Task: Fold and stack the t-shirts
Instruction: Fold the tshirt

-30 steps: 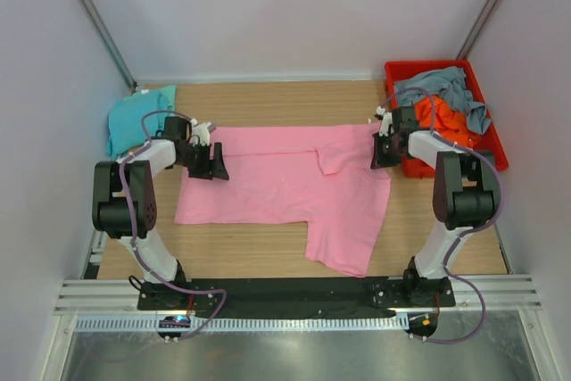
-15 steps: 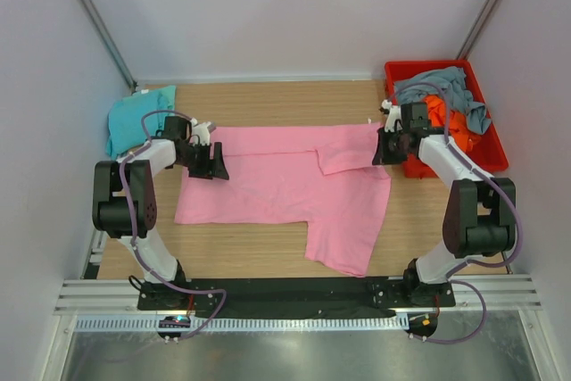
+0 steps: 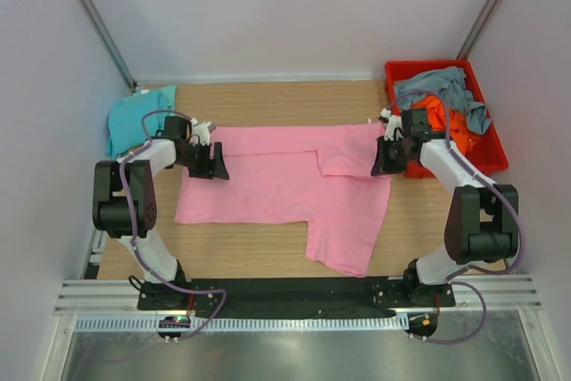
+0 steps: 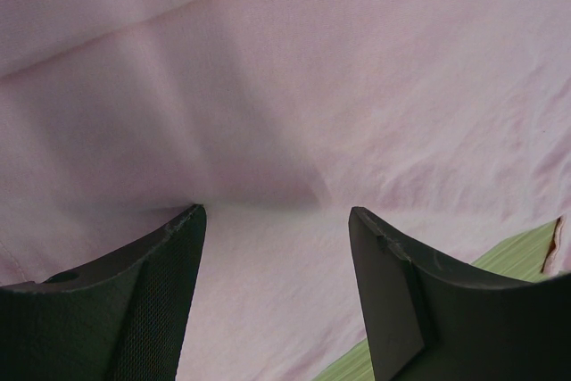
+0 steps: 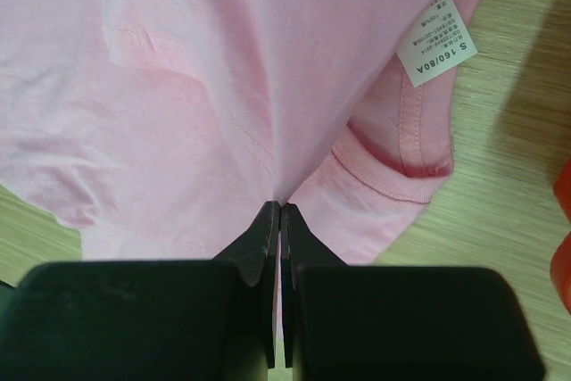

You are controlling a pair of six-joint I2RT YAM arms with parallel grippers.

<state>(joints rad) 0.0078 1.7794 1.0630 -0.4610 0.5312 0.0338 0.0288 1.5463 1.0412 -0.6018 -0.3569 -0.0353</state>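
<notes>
Right end effector [image 5: 282, 210] had slid toward six o'clock, clenched on an edge fold of the limp, light pink t-shirt [image 3: 268, 194], while left end effector [image 3: 212, 165] stood released at nine o'clock.

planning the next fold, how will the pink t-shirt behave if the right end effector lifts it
Probably floppy: the pink t-shirt lies flat and creased, so it should drape from the right end effector. Likely light: the cloth looks thin.

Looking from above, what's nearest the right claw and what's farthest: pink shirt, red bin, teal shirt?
1. Pink t-shirt, pinched in the right gripper.
2. Red bin, just to its right.
3. Teal t-shirt, far-left back corner.
</notes>
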